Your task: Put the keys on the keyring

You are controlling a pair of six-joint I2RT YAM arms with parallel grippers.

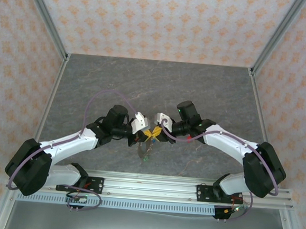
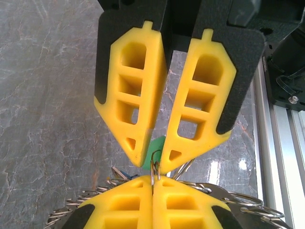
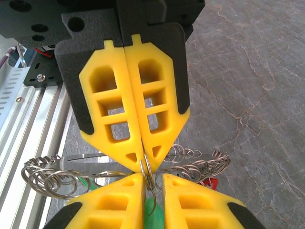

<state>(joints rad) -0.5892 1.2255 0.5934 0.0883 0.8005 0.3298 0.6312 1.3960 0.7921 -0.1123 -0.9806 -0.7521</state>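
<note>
Fingertips of the left gripper (image 2: 153,183) are pressed together at the bottom centre of the left wrist view, pinching a small wire ring (image 2: 155,168). We see the right gripper (image 3: 153,180) tip to tip with it, its fingers slightly parted around that ring, and a green key head (image 3: 151,210) lies in the gap. The keyring (image 3: 47,174), a chain of wire loops, spills out left and right behind the tips, with a red key head (image 3: 209,182) at lower right in the right wrist view. In the top view the tips meet at centre frame, near the aluminium rail (image 1: 152,186). Open grey table (image 1: 197,91) stretches toward the upper frame.
</note>
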